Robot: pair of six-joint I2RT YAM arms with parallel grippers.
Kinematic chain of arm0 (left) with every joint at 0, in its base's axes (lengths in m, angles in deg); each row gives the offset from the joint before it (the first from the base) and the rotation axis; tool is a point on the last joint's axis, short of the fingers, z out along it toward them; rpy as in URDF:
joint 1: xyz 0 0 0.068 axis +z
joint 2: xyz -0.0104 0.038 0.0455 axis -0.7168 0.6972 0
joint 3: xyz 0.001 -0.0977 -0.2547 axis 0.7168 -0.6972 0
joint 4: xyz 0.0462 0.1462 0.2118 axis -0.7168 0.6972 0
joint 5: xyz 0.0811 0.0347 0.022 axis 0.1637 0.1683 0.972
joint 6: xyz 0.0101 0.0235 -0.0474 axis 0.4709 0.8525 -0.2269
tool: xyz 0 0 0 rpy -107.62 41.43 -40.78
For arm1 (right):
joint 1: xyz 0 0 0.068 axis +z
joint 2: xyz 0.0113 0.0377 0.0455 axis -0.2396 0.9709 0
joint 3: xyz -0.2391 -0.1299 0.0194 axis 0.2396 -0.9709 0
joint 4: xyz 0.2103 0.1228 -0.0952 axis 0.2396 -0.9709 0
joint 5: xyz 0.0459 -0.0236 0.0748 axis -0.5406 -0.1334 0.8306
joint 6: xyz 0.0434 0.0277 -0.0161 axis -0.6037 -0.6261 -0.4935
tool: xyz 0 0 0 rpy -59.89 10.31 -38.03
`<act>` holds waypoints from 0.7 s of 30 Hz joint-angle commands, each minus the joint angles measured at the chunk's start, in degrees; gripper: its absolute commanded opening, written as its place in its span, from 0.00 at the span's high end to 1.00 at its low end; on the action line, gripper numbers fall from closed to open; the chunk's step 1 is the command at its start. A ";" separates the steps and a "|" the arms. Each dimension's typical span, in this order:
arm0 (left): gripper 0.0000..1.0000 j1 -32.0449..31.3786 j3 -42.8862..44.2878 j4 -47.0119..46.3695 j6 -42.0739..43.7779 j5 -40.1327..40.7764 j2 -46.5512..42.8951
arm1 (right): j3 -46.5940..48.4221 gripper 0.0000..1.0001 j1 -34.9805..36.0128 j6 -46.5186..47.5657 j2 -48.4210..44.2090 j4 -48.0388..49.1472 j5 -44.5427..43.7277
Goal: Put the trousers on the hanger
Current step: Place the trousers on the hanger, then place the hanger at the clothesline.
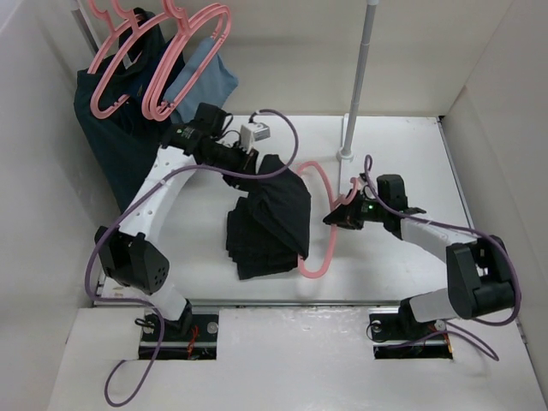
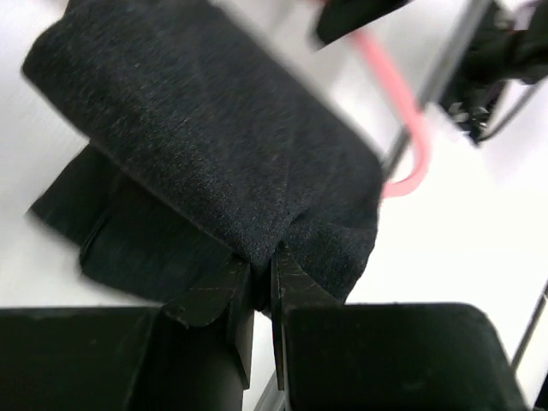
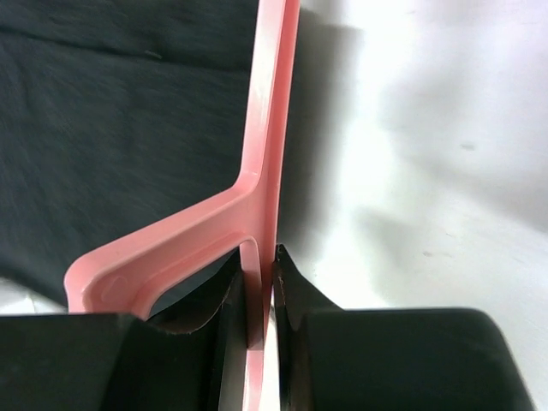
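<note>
The trousers, pinched in the left claw, are judged only partly drawn over the hanger, which is clamped in the right claw.

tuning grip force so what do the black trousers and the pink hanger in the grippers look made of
The trousers look like soft fabric, matte black; the fine fuzzy surface and limp folds suggest cloth, exact fibre unclear. The hanger is probably moulded plastic, smooth pink with a slight sheen, a thin flat bar with a rounded corner.
</note>
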 commanded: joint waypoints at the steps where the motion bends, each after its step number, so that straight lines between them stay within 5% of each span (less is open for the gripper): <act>1: 1.00 6.41 -3.83 2.09 7.25 4.77 -5.36 | -3.41 1.00 -3.60 2.53 -5.25 -1.18 -2.99; 6: 1.00 10.47 -19.63 -0.70 17.44 15.56 -10.37 | 1.14 1.00 -4.22 5.95 -9.93 -10.31 -7.20; 11: 0.98 5.20 -36.43 -10.72 19.04 21.12 -13.80 | 12.64 1.00 1.65 7.37 -9.93 -17.44 -11.42; 12: 0.90 3.63 -37.93 -12.21 18.17 22.26 -13.80 | 14.24 1.00 2.36 6.24 -9.93 -19.27 -12.04; 14: 0.59 3.08 -40.66 -14.76 18.16 24.29 -13.80 | 19.23 1.00 3.50 5.00 -10.45 -21.39 -14.50; 17: 0.40 4.04 -40.59 -14.26 19.39 23.60 -14.41 | 24.61 1.00 6.14 3.68 -10.98 -26.31 -19.05; 21: 0.31 6.77 -32.89 -10.32 24.48 18.15 -18.02 | 32.52 1.00 12.54 1.48 -10.46 -30.19 -24.87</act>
